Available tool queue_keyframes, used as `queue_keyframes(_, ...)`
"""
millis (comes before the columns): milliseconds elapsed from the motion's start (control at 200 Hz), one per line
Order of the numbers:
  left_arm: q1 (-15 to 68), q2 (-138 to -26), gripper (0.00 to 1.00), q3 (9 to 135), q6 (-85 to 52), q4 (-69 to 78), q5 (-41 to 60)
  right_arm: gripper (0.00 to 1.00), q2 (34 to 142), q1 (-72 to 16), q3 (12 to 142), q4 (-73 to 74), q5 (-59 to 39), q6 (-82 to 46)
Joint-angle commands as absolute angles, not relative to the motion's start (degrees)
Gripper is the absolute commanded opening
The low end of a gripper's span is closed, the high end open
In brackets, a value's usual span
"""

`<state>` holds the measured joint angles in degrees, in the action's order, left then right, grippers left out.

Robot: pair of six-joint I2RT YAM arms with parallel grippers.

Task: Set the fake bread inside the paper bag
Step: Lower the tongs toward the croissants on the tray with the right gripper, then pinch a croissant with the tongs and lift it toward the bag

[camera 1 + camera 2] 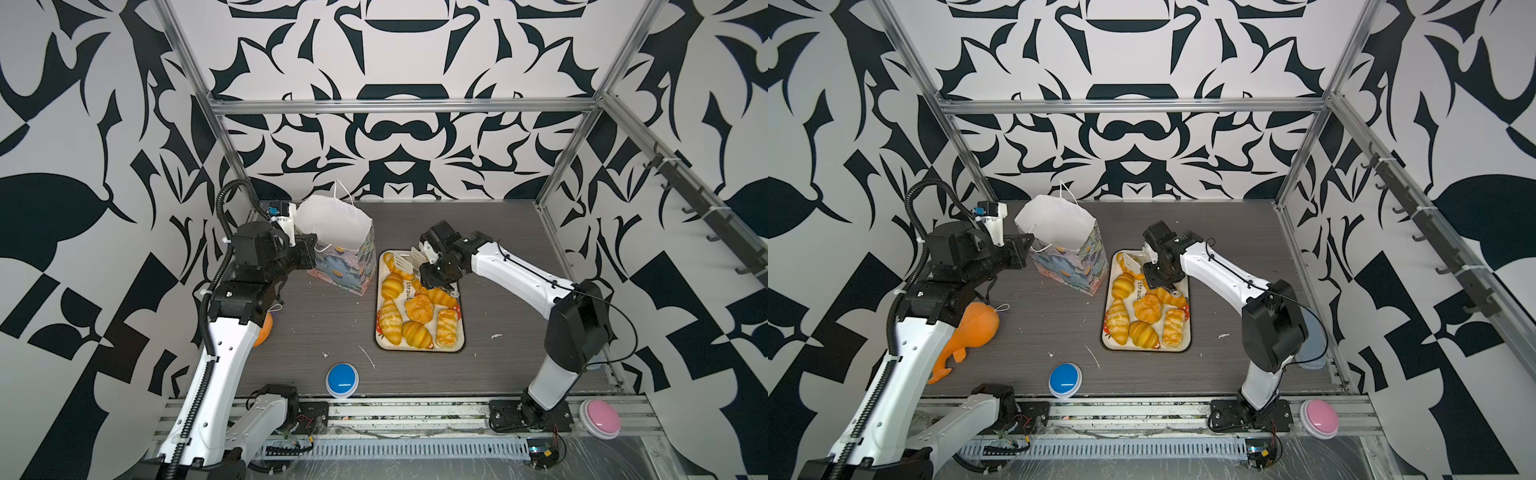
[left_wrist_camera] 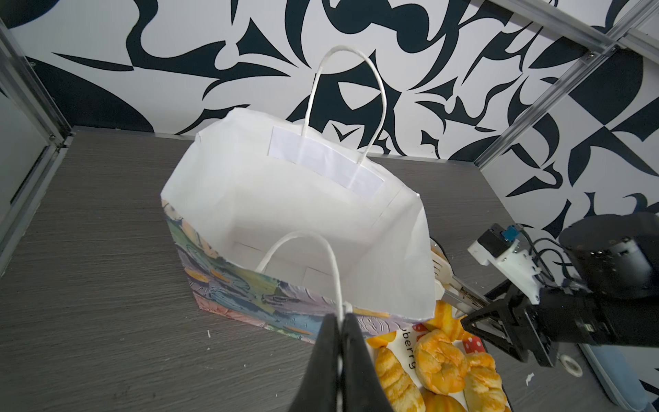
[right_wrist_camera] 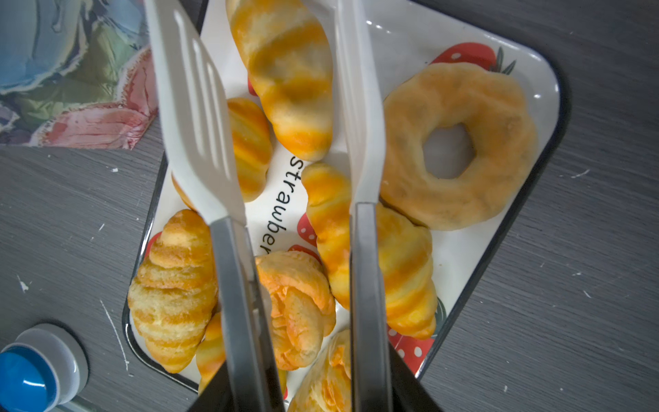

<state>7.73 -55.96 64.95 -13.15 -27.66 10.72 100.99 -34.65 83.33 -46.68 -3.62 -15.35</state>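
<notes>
Your left gripper (image 2: pixel 340 323) is pinched tight on the near cord handle (image 2: pixel 303 234) of the paper bag (image 2: pixel 285 192), which stands open and upright just beyond the jaws. Your right gripper (image 3: pixel 310 392) clamps a pair of tongs (image 3: pixel 199 125), whose white blades stand apart ahead of the jaws. The fake bread (image 1: pixel 415 309) lies on the tray (image 3: pixel 410 39) beneath them: one croissant (image 3: pixel 289 71) sits between the blades, and the ring doughnut (image 3: pixel 460 146) is just outside one blade.

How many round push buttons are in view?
2. The blue round plastic button stands near the grey table's front edge; the pink round button sits on the metal front rail, right side. Others may be hidden.
</notes>
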Motion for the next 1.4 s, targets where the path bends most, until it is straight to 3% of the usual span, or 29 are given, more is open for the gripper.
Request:
queue_keyframes(0, 7.5, -55.5, 0.08, 64.1, -12.4, -26.9, 11.3, 0.53, 101.2, -35.0, 86.6, -46.8, -2.7, -14.1)
queue_keyframes(855, 7.5, -56.2, 0.08, 63.8, -12.4, -27.3, 10.7, 0.52, 110.3, -35.4, 92.7, -48.3, -2.0, -12.1)
queue_keyframes(1160, 7.6, -56.4, 0.08, 64.1, -12.6, -27.3, 10.7, 0.41, 109.6, -35.5, 92.7, -48.2, -1.5, -12.0)
queue_keyframes(1395, 7.5, -55.8, 0.08, 63.8, -12.5, -27.1, 10.4, 0.38, 106.2, -35.5, 91.6, -47.1, -0.4, -12.1)
